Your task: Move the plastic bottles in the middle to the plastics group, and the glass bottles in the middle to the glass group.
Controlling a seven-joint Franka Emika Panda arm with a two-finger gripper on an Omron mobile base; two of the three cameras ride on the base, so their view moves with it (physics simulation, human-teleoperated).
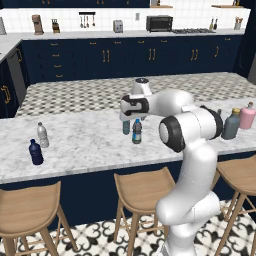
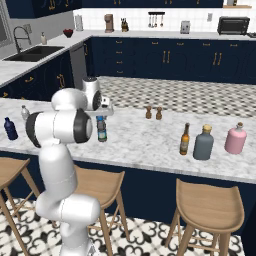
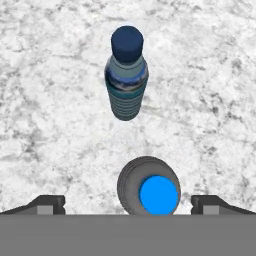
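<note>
The gripper (image 3: pixel 128 204) hangs above the marble counter (image 1: pixel 85 145), pointing straight down, with its two finger tips (image 3: pixel 49 204) spread wide apart and nothing pinched between them. Directly beneath it, between the tips and a little toward one of them, stands the dark-grey labelled bottle (image 3: pixel 148 186), seen from above by its bright blue cap; neither tip touches it. Just beyond that bottle, further along the hand view, stands the slim teal bottle with the dark blue cap, upright and close to the labelled one but apart from it.

In the left base view the gripper (image 1: pixel 128 119) sits over the labelled bottle, with the teal bottle just beside it. Well off to the gripper's left on the same counter stand the pale clear bottle with a white cap (image 1: pixel 43 134) and the squat navy bottle (image 1: pixel 35 152), near each other.

Well away to the gripper's right, in the right base view, the amber bottle (image 2: pixel 185 139) stands just beside the stout grey-teal bottle (image 2: pixel 203 143), with the pink bottle (image 2: pixel 235 138) a little further out. Two small brown shakers (image 2: pixel 153 112) stand behind them on the counter.
</note>
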